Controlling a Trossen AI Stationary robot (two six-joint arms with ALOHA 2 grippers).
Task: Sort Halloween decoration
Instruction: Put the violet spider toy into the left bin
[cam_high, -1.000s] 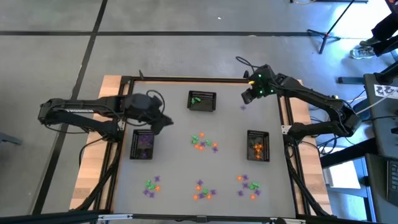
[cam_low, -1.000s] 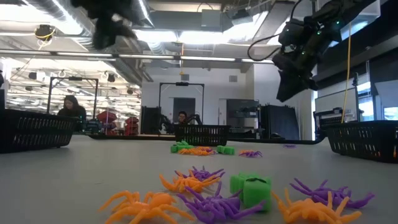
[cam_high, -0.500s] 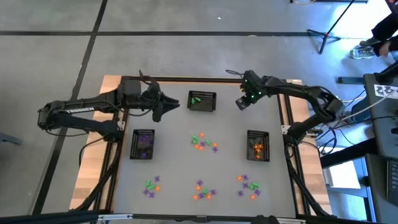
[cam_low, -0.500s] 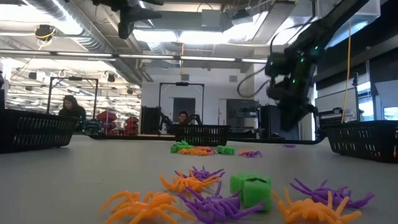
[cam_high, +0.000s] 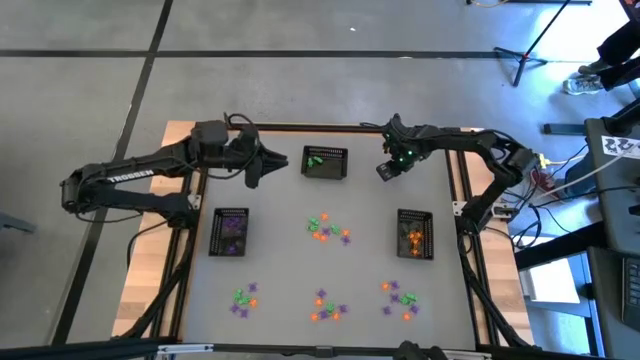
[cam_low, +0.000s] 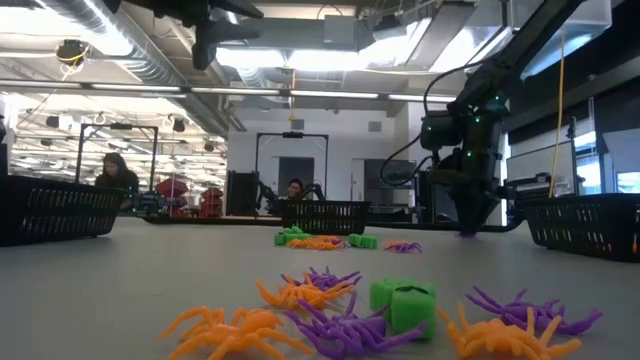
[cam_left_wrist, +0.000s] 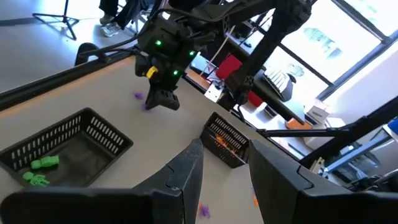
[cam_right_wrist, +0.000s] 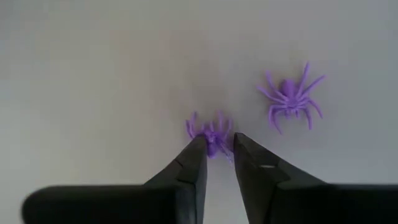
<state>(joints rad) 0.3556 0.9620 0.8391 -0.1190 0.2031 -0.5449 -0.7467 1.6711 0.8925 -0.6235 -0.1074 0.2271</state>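
The right tool (cam_right_wrist: 216, 151) is down at the worktop (cam_high: 280, 260), its tips straddling a purple spider (cam_right_wrist: 208, 132) that is partly hidden between them; whether it is gripped is unclear. A second purple spider (cam_right_wrist: 289, 96) lies just beside. A second ago this tool hung higher. The left tool (cam_left_wrist: 222, 163), parted and empty, hovers near the green basket (cam_high: 325, 162).

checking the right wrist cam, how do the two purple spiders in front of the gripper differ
The nearer purple spider sits between the right gripper tips, partly hidden; the farther purple spider lies clear of the gripper, off to one side.
The nearer one looks bunched; the farther one shows its legs spread flat.
Both are purple and lie on the table.
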